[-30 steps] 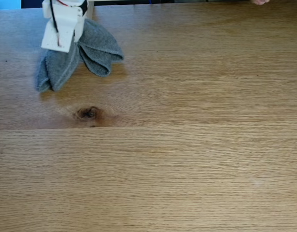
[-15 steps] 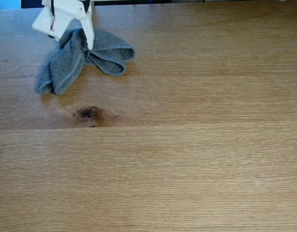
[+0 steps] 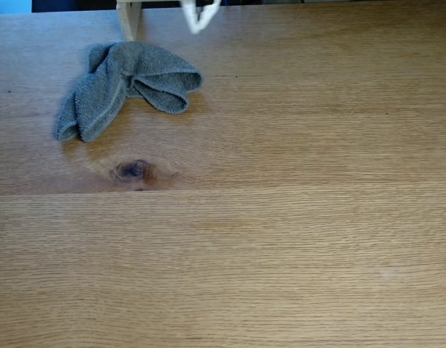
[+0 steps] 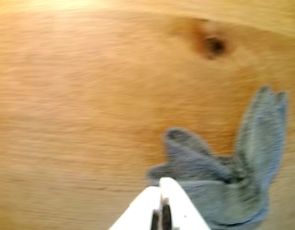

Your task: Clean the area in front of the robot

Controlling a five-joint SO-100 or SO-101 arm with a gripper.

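Wrist view — pincer [image 4: 160, 184] tips together, empty, above grey cloth [image 4: 233, 177].

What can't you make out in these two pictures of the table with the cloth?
- The gripper: in the fixed view the top edge cuts it off and motion blurs it.
- The grey cloth: in the wrist view the white fingers cover its near edge.
- The wooden post: cut off by the fixed view's top edge.
- The tabletop: blurred in the wrist view.
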